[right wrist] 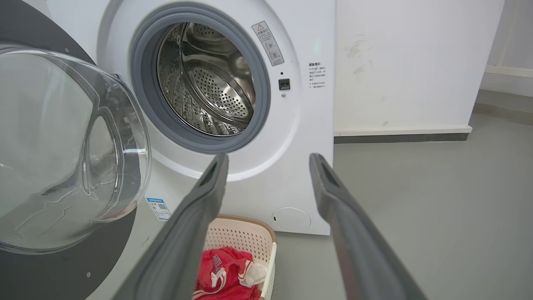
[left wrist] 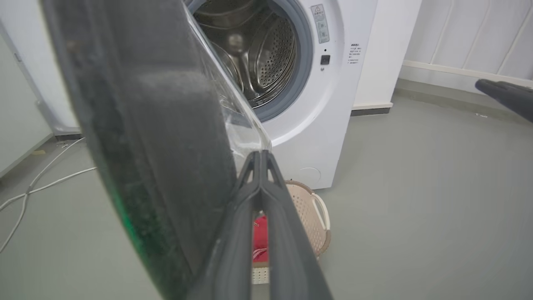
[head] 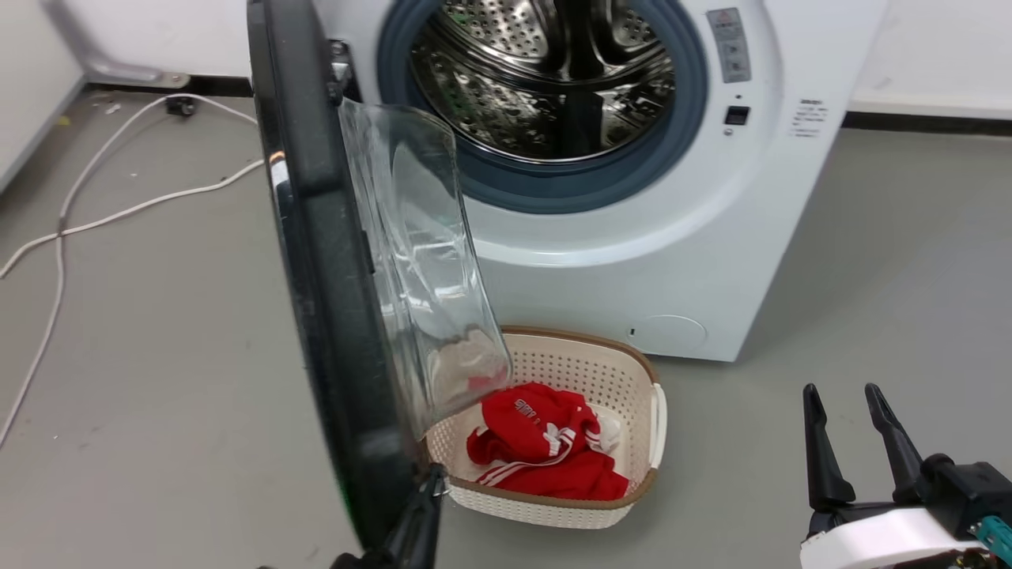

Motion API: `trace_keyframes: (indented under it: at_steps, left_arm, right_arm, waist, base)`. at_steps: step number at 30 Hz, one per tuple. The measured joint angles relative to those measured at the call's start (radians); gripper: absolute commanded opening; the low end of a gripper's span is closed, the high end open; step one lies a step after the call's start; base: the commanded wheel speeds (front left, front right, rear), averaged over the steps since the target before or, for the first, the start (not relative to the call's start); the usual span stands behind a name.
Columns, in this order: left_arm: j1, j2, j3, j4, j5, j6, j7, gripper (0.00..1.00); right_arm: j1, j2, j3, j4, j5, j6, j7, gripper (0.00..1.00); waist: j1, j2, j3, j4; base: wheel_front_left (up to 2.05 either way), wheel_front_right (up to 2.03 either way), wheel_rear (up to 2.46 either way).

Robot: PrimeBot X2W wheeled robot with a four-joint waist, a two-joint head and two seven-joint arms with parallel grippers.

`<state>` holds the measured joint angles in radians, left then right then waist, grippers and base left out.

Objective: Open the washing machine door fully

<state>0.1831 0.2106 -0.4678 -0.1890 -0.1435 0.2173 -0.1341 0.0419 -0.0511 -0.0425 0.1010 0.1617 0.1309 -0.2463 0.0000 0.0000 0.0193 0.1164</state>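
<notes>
The washing machine door (head: 316, 237) stands swung out from the white machine (head: 601, 261), edge-on to the head view, with its clear glass bowl (head: 419, 261) bulging to the right. The steel drum (head: 545, 71) is exposed. My left gripper (head: 435, 478) is shut, its fingertips pressed together against the inner side of the door's lower rim, just below the glass. In the left wrist view the door (left wrist: 137, 125) looms at the left beside that gripper (left wrist: 259, 156). My right gripper (head: 846, 395) is open at the lower right, away from the door. Its wrist view shows the door (right wrist: 62, 146) and gripper (right wrist: 268, 160).
A cream laundry basket (head: 632, 371) holding a red garment (head: 545, 442) sits on the floor before the machine, under the door's glass. White cables (head: 118, 213) trail over the grey floor at the left. A white wall (right wrist: 416, 62) stands right of the machine.
</notes>
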Motion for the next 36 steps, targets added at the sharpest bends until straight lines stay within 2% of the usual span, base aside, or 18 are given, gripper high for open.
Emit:
trace_keyframes:
  at_steps: [5,15,21,29,33,36]
  left_arm:
    - [0.031,0.013,0.037,-0.032,0.005,0.046,0.007,0.0]
    - [0.02,0.081,0.167,0.002,-0.039,0.068,-0.007,0.0]
    - [-0.037,0.113,0.284,0.073,-0.116,0.073,-0.029,0.0]
    - [-0.166,0.187,0.432,0.254,-0.21,0.038,-0.065,0.0]
    - [-0.223,0.211,0.494,0.343,-0.245,0.036,-0.088,0.0]
    - [-0.272,0.23,0.533,0.427,-0.272,0.018,-0.105,0.0]
  right_arm:
    - [0.02,0.0,-0.016,-0.004,0.006,0.0,0.002,1.0]
    - [0.019,0.0,-0.015,-0.021,0.008,0.0,0.01,1.0]
    - [0.001,0.0,-0.006,-0.036,0.005,0.0,0.02,1.0]
    - [-0.013,0.0,-0.011,-0.041,-0.01,0.0,0.033,1.0]
    - [-0.019,0.0,-0.014,-0.049,-0.012,0.0,0.036,1.0]
    - [-0.019,0.0,-0.017,-0.051,-0.013,0.0,0.037,1.0]
  waist:
    - [0.0,0.0,-0.009,0.053]
    - [0.0,0.0,0.001,0.141]
    - [0.0,0.0,0.031,0.141]
    - [0.0001,0.0,0.054,0.116]
    - [0.0001,0.0,0.064,0.098]
    - [0.0001,0.0,0.073,0.087]
  base:
    - [0.0,0.0,0.0]
    - [0.0,0.0,0.0]
    - [0.0,0.0,0.0]
    - [0.0,0.0,0.0]
    - [0.0,0.0,0.0]
    - [0.0,0.0,0.0]
